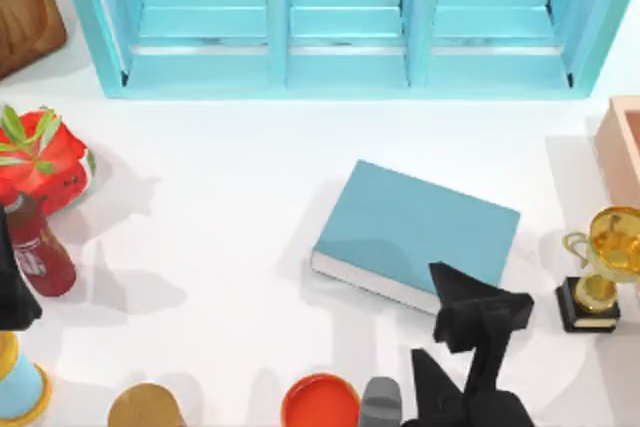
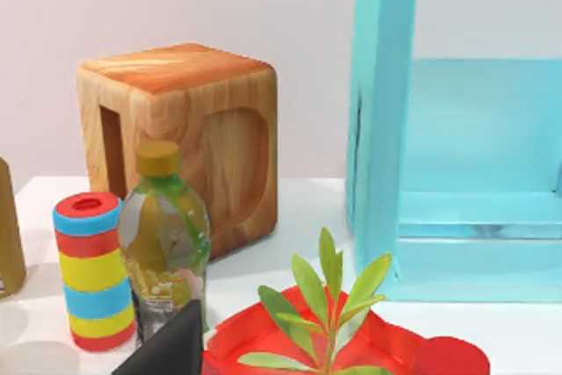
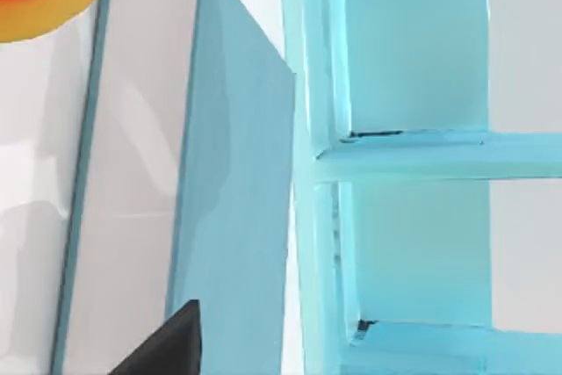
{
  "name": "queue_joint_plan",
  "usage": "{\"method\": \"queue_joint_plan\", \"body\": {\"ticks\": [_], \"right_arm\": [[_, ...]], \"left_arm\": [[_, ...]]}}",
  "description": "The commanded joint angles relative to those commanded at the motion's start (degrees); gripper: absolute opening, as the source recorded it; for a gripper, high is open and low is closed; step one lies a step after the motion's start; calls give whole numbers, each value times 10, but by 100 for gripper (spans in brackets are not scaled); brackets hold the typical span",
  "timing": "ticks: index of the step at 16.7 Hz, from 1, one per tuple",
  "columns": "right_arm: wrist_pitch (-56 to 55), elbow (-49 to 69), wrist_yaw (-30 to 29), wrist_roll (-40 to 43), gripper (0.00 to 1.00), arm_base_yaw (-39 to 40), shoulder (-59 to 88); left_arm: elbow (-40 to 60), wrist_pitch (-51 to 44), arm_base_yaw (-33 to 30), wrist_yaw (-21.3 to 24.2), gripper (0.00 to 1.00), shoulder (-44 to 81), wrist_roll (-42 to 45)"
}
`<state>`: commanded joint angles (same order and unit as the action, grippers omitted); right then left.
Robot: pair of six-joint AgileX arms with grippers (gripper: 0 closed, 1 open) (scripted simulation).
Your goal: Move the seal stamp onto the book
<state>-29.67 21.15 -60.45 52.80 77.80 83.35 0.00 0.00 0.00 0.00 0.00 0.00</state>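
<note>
The book [image 1: 410, 227], a thick teal-blue hardcover with white page edges, lies flat a little right of the table's middle. My right gripper [image 1: 470, 312] hangs over its front right corner, low above the cover. The right wrist view looks along the book's cover [image 3: 233, 199] toward the shelf. The seal stamp is hidden or out of view. My left gripper [image 1: 12, 292] is parked at the table's far left edge, beside a dark red bottle [image 1: 38, 247].
A light-blue shelf unit [image 1: 345, 47] spans the back. A gold trophy [image 1: 600, 267] stands right of the book, a pink box [image 1: 625, 142] behind it. At the left stand a red planter [image 1: 45, 162] and a wooden box [image 1: 25, 7]. A red dish [image 1: 320, 402] sits at the front edge.
</note>
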Motion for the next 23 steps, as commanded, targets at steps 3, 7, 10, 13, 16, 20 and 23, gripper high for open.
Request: {"method": "queue_joint_plan", "body": {"ticks": [3, 7, 10, 13, 16, 20, 23], "right_arm": [[71, 68, 39, -28, 100, -68, -11], [225, 191, 123, -84, 100, -215, 6], [369, 296, 204, -136, 100, -352, 36], [523, 399, 295, -191, 100, -497, 76], [676, 491, 388, -246, 100, -639, 121], [854, 583, 500, -310, 100, -802, 178], [949, 630, 564, -346, 100, -891, 209]], "left_arm": [[0, 0, 0, 0, 100, 0, 0], [0, 0, 0, 0, 100, 0, 0], [0, 0, 0, 0, 100, 0, 0], [0, 0, 0, 0, 100, 0, 0], [0, 0, 0, 0, 100, 0, 0], [0, 0, 0, 0, 100, 0, 0], [0, 0, 0, 0, 100, 0, 0]]}}
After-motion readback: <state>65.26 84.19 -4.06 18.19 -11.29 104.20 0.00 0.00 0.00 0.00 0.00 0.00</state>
